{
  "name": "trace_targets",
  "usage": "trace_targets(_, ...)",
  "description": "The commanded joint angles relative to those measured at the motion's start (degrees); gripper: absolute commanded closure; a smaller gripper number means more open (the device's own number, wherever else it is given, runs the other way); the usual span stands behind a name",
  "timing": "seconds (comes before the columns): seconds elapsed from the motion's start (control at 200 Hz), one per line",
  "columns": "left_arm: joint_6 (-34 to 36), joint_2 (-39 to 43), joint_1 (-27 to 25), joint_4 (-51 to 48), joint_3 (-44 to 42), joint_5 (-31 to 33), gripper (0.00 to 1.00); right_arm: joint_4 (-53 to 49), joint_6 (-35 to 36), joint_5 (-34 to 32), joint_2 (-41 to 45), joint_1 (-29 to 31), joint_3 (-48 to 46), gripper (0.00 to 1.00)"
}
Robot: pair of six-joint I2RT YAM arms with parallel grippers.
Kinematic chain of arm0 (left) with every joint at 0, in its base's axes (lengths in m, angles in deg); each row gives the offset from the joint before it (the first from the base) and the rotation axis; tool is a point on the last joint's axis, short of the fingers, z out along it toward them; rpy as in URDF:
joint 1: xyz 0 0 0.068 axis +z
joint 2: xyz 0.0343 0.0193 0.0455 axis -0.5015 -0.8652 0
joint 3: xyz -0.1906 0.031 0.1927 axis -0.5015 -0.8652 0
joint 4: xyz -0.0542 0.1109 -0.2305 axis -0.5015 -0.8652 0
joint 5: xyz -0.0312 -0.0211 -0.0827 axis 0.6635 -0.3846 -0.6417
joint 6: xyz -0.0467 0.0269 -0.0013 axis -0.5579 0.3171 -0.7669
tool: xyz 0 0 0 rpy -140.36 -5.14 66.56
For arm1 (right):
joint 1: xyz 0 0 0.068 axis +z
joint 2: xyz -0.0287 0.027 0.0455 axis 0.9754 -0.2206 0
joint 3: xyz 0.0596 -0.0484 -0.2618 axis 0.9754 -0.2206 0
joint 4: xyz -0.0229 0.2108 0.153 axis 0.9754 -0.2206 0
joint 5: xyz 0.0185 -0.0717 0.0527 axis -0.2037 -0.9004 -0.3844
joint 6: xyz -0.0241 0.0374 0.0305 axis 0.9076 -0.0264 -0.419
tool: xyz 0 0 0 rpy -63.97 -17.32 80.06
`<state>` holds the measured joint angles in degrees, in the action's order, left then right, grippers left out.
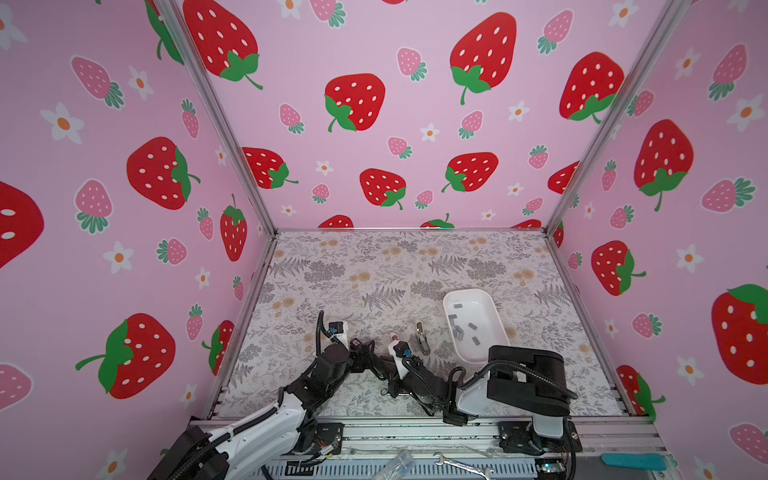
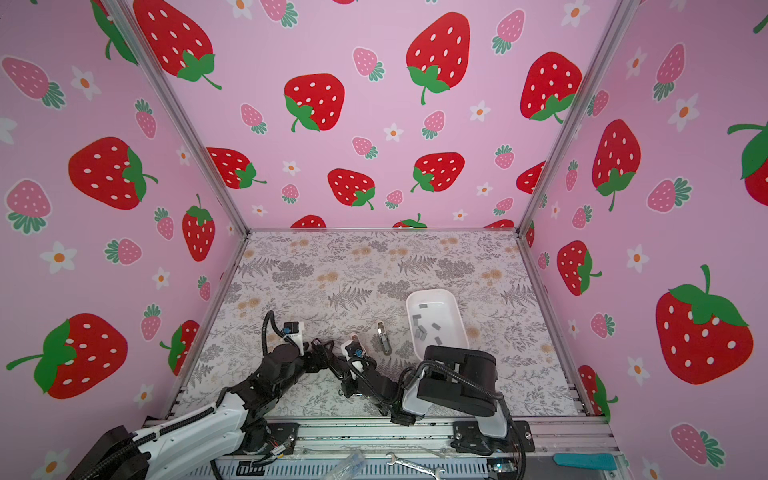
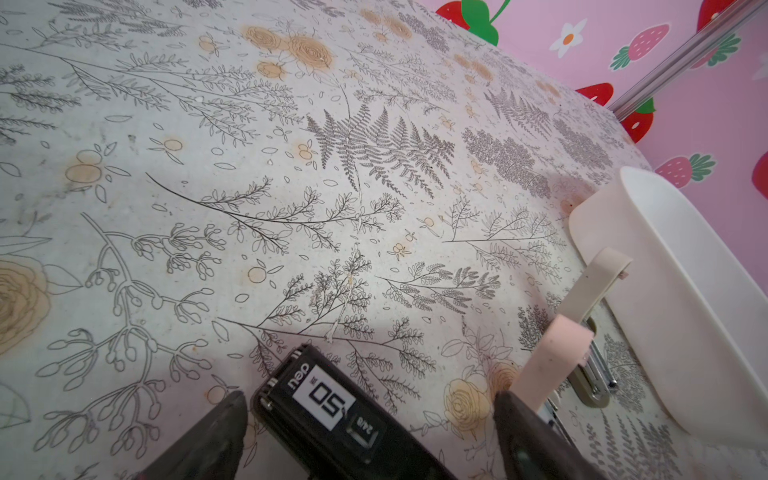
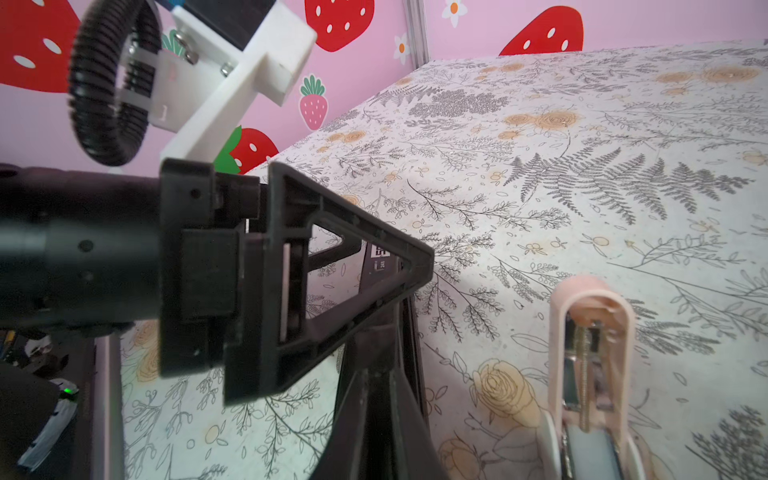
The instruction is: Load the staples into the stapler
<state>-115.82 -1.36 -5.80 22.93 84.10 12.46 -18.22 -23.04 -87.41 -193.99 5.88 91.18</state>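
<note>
Left wrist view: the left gripper (image 3: 365, 399) is open wide. A black block with a white label (image 3: 328, 407) lies between its fingers (image 3: 216, 428). There is a gap on one side, so the block is not squeezed.

The right gripper (image 4: 374, 395) is shut tight. The pink stapler (image 4: 592, 291) stands just beside it with its lid flipped up. I cannot tell if the gripper pinches any part of it.

Neither gripper has the staples (image 1: 459, 330). They lie loose in the white tray (image 1: 478, 301), off to the side of the right gripper and farther from the left one.

The strips look small, thin and very light. I think they are hard, but a strip could snap into bits if it is bent. The metal looks smooth, so it may slip. They lie flat, so they may be hard to lift. The best hold is likely a soft pinch on the two long sides, in the middle of one strip.
</note>
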Motion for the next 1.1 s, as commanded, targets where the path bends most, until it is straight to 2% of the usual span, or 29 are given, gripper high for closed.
trace_targets(0.0,0.44,-0.31,0.01,3.91,-1.26,2.23,0.06,-7.54,-2.18,1.21,-4.6,0.43,-1.78,0.87)
trace_targets(0.63,0.97,-8.08,-0.05,10.16,-1.85,4.84,0.08,-5.61,-3.02,-0.48,-12.92,1.13,0.3,0.89)
trace_targets(0.82,1.29,-7.98,-0.05,12.54,-3.76,7.82,0.1,-4.15,-2.29,-1.62,-14.27,1.72,0.25,0.89)
trace_targets(0.97,1.55,-7.42,-0.13,10.53,-2.98,7.44,0.09,-4.01,-2.08,-1.84,-14.56,1.96,0.53,0.89)
trace_targets(1.096,1.61,-5.98,-0.13,7.33,-1.61,7.3,0.09,-5.39,-1.95,-2.63,-11.4,1.95,0.03,0.88)
